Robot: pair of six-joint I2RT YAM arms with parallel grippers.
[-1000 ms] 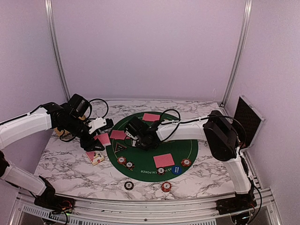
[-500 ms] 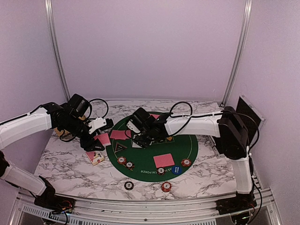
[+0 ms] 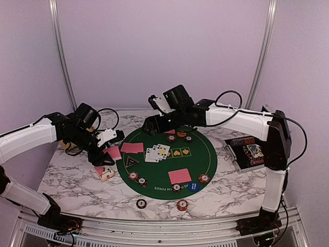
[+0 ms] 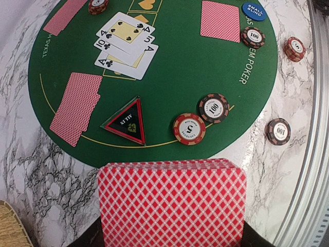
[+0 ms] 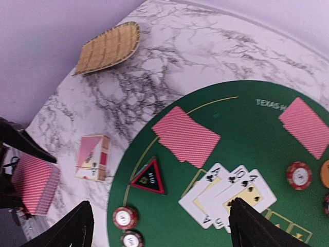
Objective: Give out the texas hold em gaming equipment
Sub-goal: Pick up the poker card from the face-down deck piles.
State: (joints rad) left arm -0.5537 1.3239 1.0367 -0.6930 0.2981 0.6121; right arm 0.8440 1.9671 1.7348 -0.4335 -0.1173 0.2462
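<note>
My left gripper (image 3: pixel 106 146) is shut on a deck of red-backed cards (image 4: pixel 172 203) and holds it over the green mat's left edge. Three face-up cards (image 3: pixel 157 153) lie fanned in the middle of the mat (image 3: pixel 205 159); they are the fanned cards (image 5: pixel 231 195) in the right wrist view. My right gripper (image 3: pixel 152 126) hangs open and empty above the mat's far left part, apart from the cards. Face-down pairs (image 3: pixel 132 147) (image 3: pixel 179 176) lie on the mat. A triangular marker (image 3: pixel 132 161), a blue button (image 3: pixel 193 187) and chips (image 3: pixel 138 178) sit near the mat's front.
A card box (image 3: pixel 105 172) lies on the marble left of the mat. Two chips (image 3: pixel 141 204) (image 3: pixel 181 205) sit off the mat near the front. An open black case (image 3: pixel 247 152) with chips lies at the right. The tan basket (image 5: pixel 109 47) sits at the far left.
My right gripper opened, let go of the face-up cards on the mat, and rose back toward the far side. The right arm swung up, uncovering the case. The left arm stayed still.
</note>
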